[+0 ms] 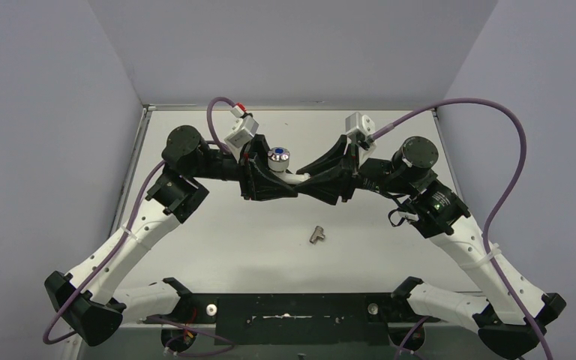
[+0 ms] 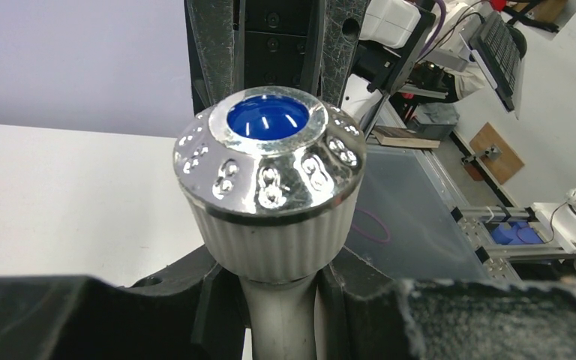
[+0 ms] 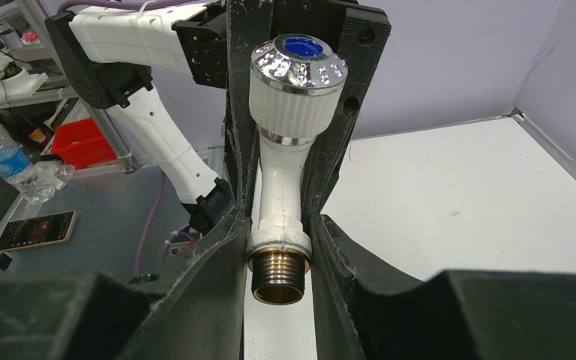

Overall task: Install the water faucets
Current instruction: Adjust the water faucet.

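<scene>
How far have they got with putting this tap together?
Done: the tap is off the table. In hand: left tool and right tool both clamp it. Left: the metal fitting lies loose on the table, not joined to the brass thread.

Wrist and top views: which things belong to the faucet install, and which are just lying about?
Job: faucet, held by left gripper and right gripper; metal fitting on table.
Lying about: water bottle, phone, red bin, all off the table.
</scene>
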Available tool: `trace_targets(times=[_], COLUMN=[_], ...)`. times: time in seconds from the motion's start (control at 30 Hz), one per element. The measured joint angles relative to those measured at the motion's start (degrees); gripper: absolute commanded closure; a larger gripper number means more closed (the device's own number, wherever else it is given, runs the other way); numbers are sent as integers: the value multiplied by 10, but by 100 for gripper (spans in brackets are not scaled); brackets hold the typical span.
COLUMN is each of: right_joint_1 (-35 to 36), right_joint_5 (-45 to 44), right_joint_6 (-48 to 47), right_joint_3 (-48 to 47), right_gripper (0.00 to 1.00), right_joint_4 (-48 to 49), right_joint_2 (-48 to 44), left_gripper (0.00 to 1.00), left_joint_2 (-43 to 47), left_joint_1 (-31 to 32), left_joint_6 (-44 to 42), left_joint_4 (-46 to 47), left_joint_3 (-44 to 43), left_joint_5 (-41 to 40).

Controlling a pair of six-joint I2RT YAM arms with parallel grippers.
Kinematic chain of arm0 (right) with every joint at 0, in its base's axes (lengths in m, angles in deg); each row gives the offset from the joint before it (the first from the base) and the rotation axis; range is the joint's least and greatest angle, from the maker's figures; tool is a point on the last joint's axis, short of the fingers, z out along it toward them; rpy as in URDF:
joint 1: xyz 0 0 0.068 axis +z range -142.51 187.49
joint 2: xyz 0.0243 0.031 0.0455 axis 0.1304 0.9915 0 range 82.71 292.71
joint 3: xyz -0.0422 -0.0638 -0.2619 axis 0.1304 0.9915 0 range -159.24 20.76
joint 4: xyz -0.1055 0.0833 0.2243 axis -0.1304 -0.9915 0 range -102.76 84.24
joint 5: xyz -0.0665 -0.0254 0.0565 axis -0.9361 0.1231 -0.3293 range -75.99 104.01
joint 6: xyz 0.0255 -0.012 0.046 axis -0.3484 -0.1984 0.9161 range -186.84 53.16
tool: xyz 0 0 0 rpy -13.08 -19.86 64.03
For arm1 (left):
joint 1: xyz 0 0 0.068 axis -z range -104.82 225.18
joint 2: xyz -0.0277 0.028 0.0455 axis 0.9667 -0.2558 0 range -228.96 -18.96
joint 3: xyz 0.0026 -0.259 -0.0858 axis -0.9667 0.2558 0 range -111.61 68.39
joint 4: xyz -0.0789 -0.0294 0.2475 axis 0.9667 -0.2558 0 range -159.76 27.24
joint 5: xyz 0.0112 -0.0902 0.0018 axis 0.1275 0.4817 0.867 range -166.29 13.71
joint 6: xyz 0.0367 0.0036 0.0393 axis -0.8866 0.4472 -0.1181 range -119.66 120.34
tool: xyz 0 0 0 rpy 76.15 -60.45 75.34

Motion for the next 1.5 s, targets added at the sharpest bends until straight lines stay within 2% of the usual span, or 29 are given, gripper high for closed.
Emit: trace_targets(times=[0.1,0.37,0.6,0.7,0.93,1.13,1.33,1.5], right_joint_1=[0,0,0,0,3,13,13,12], right_joint_5=[0,5,2,2,-9,-19,-38,-64], right_joint_6=[-1,-1,-6,-6,-10,-17,-31,-43], right_joint_3=[0,0,0,0,1,2,4,20], right_gripper=[100,100,100,90,53,38,39,47], right_joint_4=[0,0,-3,-4,-19,-37,-66,-84], right_joint_2=[0,0,0,0,-10,-29,-59,-89], left_gripper=[68,67,99,100,100,100,100,100], left_joint_2=[0,0,0,0,0,-3,-3,-3], left_joint_1=[0,0,0,0,5,14,15,15], left_joint_6=[-1,-1,-5,-7,-15,-29,-39,-41], left_joint_4=[0,-5,-8,-10,-16,-40,-52,-53], left_joint_3=[0,0,-1,-1,-1,-1,-1,-1], left_joint_5=[1,1,2,2,0,-8,-13,-12])
